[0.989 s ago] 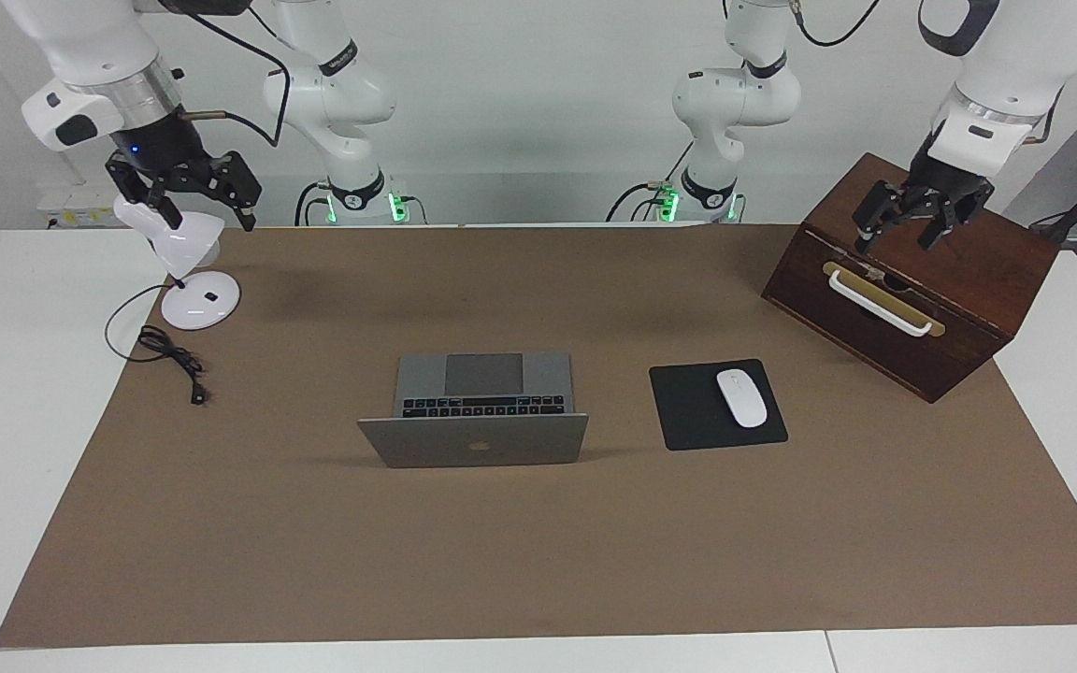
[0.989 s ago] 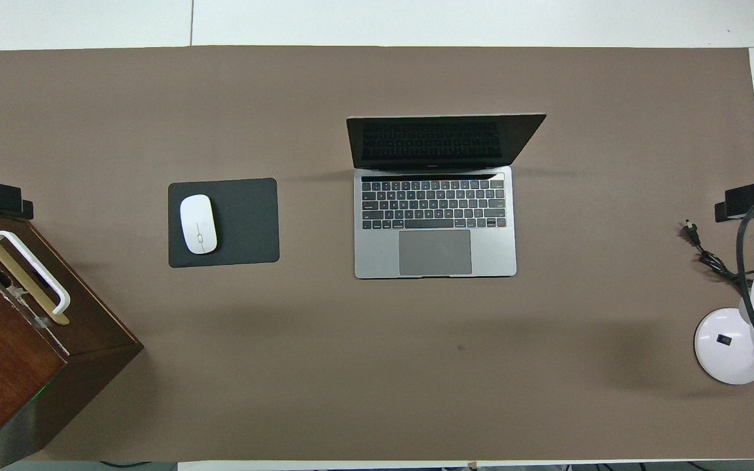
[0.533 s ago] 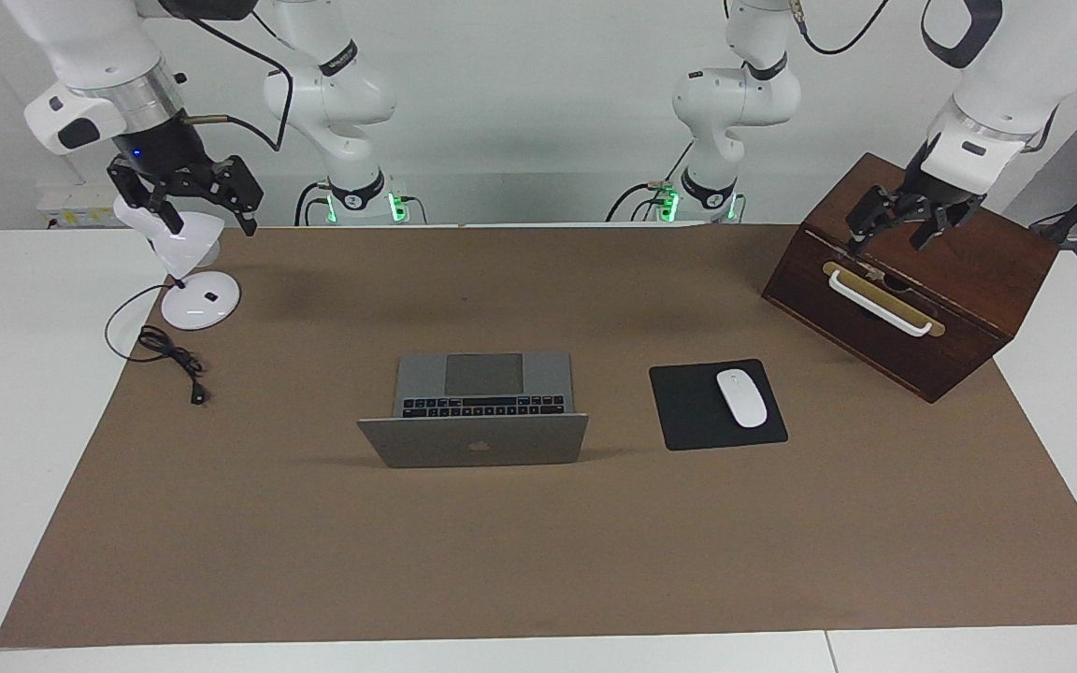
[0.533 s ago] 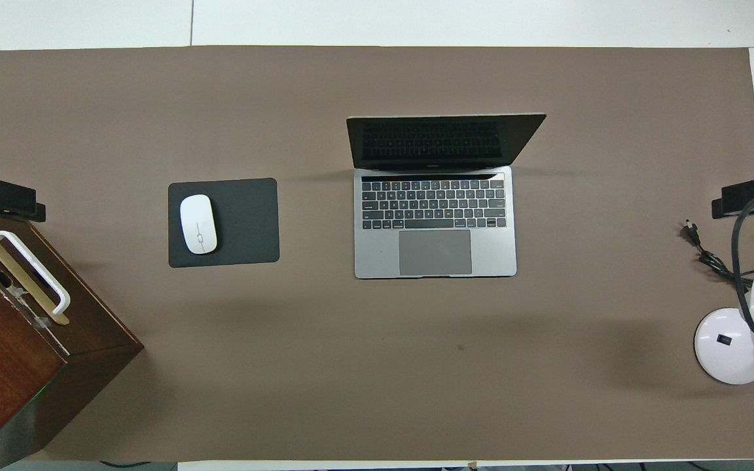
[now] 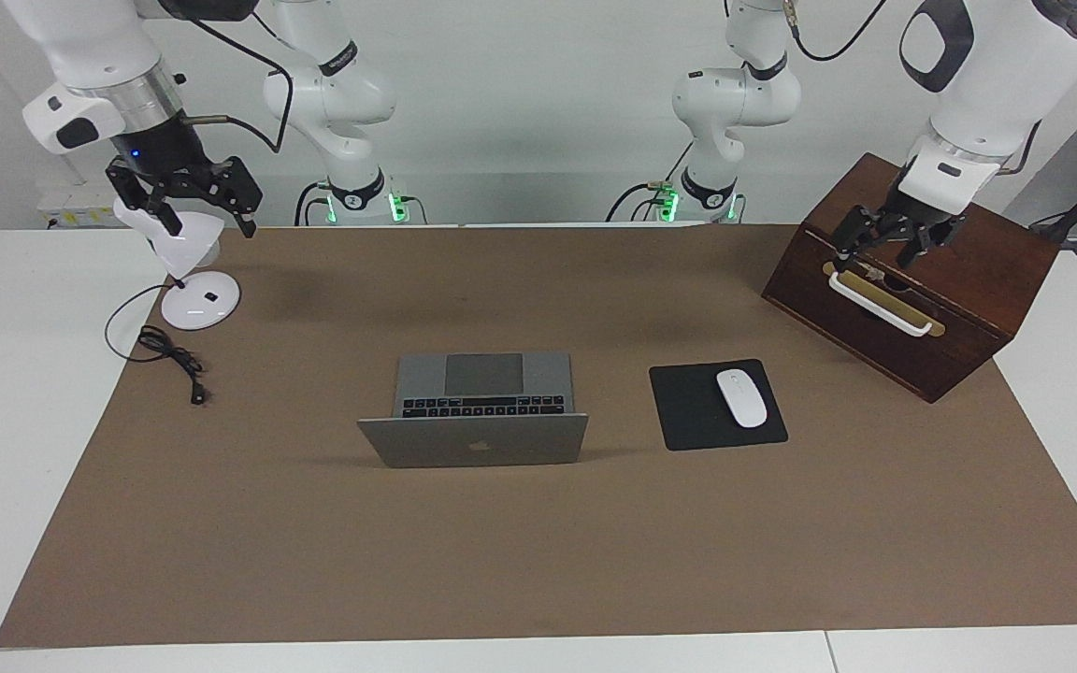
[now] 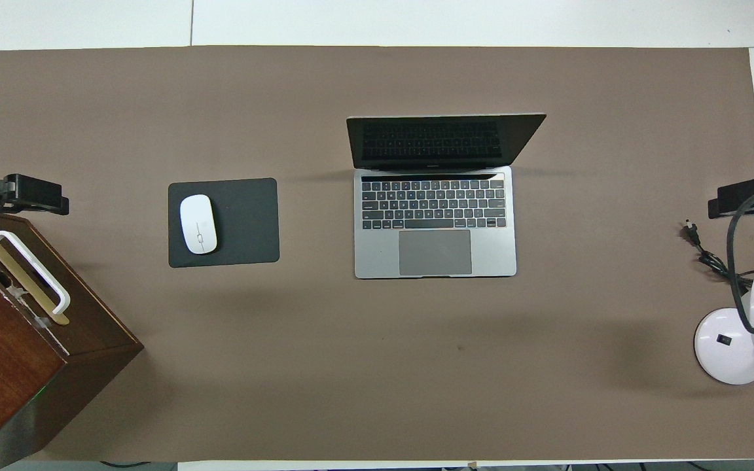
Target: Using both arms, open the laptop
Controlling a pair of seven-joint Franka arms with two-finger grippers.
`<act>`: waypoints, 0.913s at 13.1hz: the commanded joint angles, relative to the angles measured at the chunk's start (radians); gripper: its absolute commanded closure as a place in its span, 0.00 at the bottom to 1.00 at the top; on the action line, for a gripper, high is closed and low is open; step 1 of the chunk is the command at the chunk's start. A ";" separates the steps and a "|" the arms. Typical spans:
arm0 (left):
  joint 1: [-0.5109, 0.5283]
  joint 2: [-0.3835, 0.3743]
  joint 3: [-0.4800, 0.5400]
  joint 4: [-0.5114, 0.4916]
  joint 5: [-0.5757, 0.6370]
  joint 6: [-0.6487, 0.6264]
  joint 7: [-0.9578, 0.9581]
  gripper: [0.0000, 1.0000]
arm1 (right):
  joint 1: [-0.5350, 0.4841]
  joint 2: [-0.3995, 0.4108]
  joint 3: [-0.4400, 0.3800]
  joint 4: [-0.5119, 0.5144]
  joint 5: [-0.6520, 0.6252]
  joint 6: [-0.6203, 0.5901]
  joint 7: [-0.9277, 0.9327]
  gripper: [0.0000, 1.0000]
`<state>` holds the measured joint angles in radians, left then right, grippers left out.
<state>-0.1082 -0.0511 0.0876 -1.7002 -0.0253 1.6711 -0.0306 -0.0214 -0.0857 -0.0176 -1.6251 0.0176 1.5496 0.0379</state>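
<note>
Brown paper covers the table (image 5: 538, 561), with the laptop (image 5: 482, 411) standing open at its middle.

Largest after it is the wooden box (image 5: 912, 280) at the left arm's end; the left end effector (image 5: 884, 248) hangs over its top edge, fingers spread apart and empty. Beside the laptop lies a black mouse pad (image 5: 688, 411) carrying a white mouse (image 5: 741, 398). At the right arm's end, the right end effector (image 5: 188, 201) hangs wide and empty over a white desk lamp (image 5: 193, 280).
</note>
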 commanded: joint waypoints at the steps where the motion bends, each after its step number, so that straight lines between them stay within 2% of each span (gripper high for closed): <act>1: 0.010 -0.018 0.004 -0.015 0.015 0.022 0.003 0.00 | -0.017 -0.022 0.011 -0.030 -0.019 0.014 -0.026 0.00; 9: 0.015 -0.009 0.000 0.016 0.016 0.009 0.004 0.00 | -0.017 -0.023 0.015 -0.032 -0.056 0.004 -0.027 0.00; 12: 0.096 -0.006 -0.084 0.016 0.018 0.012 0.005 0.00 | -0.017 -0.023 0.015 -0.032 -0.056 0.001 -0.026 0.00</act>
<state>-0.0713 -0.0523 0.0659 -1.6866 -0.0248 1.6789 -0.0306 -0.0215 -0.0858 -0.0178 -1.6298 -0.0203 1.5487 0.0378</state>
